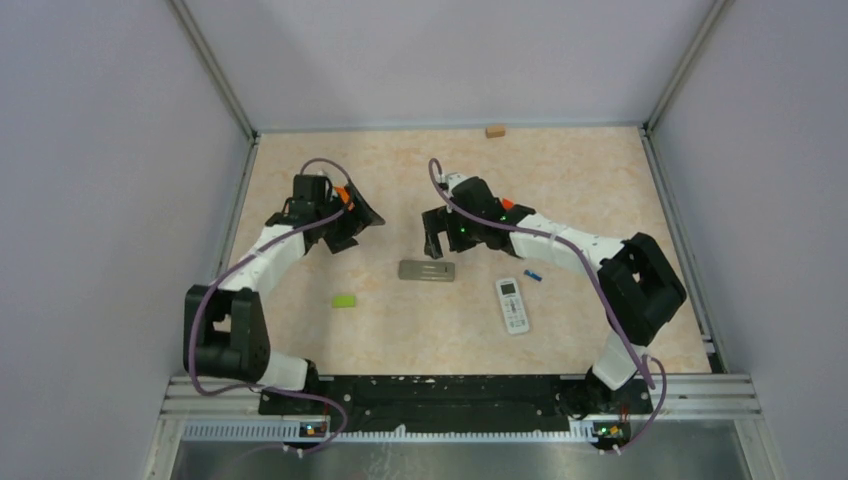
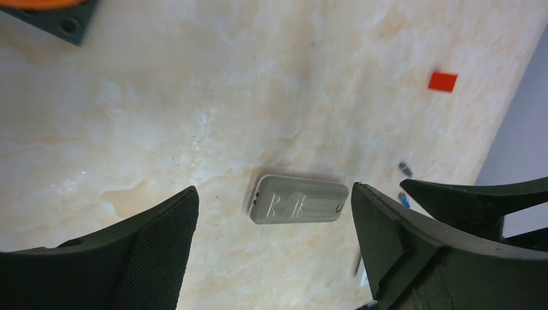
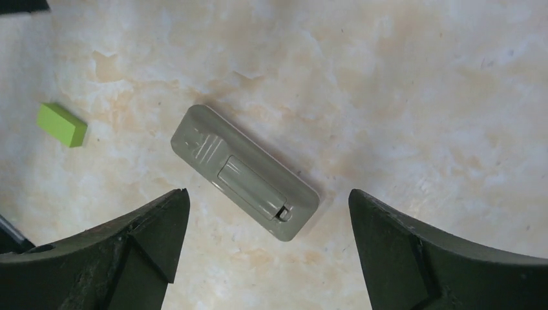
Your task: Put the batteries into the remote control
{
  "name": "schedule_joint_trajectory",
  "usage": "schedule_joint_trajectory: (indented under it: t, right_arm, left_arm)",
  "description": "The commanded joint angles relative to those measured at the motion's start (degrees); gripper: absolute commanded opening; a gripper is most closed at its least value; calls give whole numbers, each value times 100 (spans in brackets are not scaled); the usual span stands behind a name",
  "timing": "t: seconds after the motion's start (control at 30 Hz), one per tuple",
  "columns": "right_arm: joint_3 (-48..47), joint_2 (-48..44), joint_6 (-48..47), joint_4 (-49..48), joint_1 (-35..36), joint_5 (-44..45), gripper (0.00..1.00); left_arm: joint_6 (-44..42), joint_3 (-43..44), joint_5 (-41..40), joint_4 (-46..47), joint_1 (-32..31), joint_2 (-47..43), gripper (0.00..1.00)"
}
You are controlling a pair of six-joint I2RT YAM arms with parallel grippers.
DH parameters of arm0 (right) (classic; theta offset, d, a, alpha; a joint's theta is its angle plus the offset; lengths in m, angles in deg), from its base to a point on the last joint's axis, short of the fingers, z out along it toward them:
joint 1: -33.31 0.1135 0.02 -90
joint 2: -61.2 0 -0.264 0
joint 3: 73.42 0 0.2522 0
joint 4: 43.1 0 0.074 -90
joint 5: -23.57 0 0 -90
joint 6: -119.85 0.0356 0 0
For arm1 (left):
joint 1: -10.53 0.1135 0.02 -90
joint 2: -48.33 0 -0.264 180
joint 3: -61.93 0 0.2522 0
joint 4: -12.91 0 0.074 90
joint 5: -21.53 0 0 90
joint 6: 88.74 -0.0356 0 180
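1. Black matte fingers (image 3: 413, 255) of the right gripper (image 3: 268, 194) fill the bottom corners of its wrist view. They are spread wide and nothing is held.
2. Fingers (image 2: 155, 248) of the left gripper (image 2: 273, 194) are likewise set wide apart and empty. A woven-looking pad is seen on 1 inner face.
3. Between the 2 grippers, the grey remote (image 1: 427, 271) is laid flat on the table (image 1: 580, 180), back side up. It is a smooth slab with rounded corners, and a rectangular cover panel and raised ridges are seen on it. Nothing is placed over it.
4. 1 blue battery (image 1: 533, 276) is found right of the grey remote, just beside the far end of a white remote (image 1: 513, 305). 1 dark battery (image 2: 405, 169) is seen near it; this spot is partly blocked by the left finger's edge.
5. A green block (image 1: 344, 301) is set well left of the remote, and a red block (image 2: 442, 81) well beyond it. The tabletop is marbled beige.
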Motion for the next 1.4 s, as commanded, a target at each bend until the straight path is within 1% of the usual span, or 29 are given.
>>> schedule_joint_trajectory:
  t: [0.0,0.07,0.13,0.23,0.37,0.43,0.57,0.63,0.67,0.87,0.97,1.13,1.17,1.27,1.37]
  right_arm:
    - [-493,221,-2008,152,300,-18,95]
    - [-766,546,-2585,440,410,70,91]
    - [-1078,831,-2952,673,482,131,88]
    - [-1267,1089,-3370,767,546,-10,88]
    - [-1482,1455,-3670,889,625,-307,88]
    - [-1645,1643,-3802,1059,684,-404,87]
    - [-1772,1867,-3969,1173,791,-406,86]
    - [-1808,1953,-3927,1141,797,-384,83]
    - [-1828,2009,-3917,1131,792,-398,79]
    - [-2146,2377,-3413,1158,719,-311,47]
    - [-2119,2344,-2916,809,599,74,38]
    - [-2287,2313,-1739,179,54,231,37]
    - [-2360,2346,-1485,88,-30,370,37]
    - [-2695,2628,-900,-45,-174,713,37]
    - [-3187,3081,-607,136,-174,1107,36]
  left_arm:
    - [-214,95,-1026,305,103,-1000,97]
    - [-285,56,-1433,316,138,-1419,99]
    - [-374,28,-1968,301,159,-1815,99]
    - [-544,11,-2638,280,208,-2380,99]
    - [-636,-23,-3288,164,277,-2862,99]
    - [-607,-75,-3431,167,337,-2998,99]
    - [-579,-90,-3402,175,390,-3062,99]
    - [-577,-74,-3393,169,399,-3023,99]
    - [-571,-72,-3398,159,407,-3012,99]
    - [-529,-73,-3333,166,441,-2948,99]
    - [-501,-76,-3271,166,452,-2921,99]
    - [-473,-56,-3196,174,461,-2871,99]
    - [-469,-45,-3189,175,461,-2855,99]
    - [-460,-22,-3200,176,461,-2815,99]
    - [-461,18,-3207,176,461,-2772,99]
